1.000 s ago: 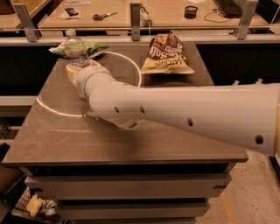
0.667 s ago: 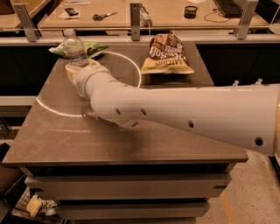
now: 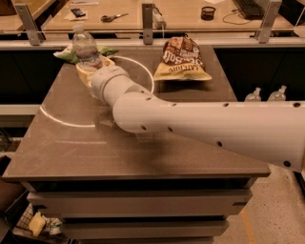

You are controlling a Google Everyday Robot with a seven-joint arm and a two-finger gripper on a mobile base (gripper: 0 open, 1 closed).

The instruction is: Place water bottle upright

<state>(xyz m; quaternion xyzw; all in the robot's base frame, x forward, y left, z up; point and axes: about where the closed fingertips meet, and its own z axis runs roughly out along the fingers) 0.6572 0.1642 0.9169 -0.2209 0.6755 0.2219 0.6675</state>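
Dark bench [image 3: 95, 152] has the water bottle [image 3: 86, 45] held upright above it near its far corner, base hidden behind the claw [image 3: 91, 69] gripping it, white arm [image 3: 214, 126] stretched low across from the right.

On my feed, a brown chip bag [image 3: 183, 59] lay flat at the far edge of the grey table [image 3: 143, 157]. A green packet [image 3: 69, 53] sat at the far-left corner, just behind the gripper [image 3: 90, 70]. Scissors [image 3: 113, 17] and a black cup [image 3: 208, 13] rested on the counter beyond, and two small clear bottles [image 3: 252, 94] stood low at right.
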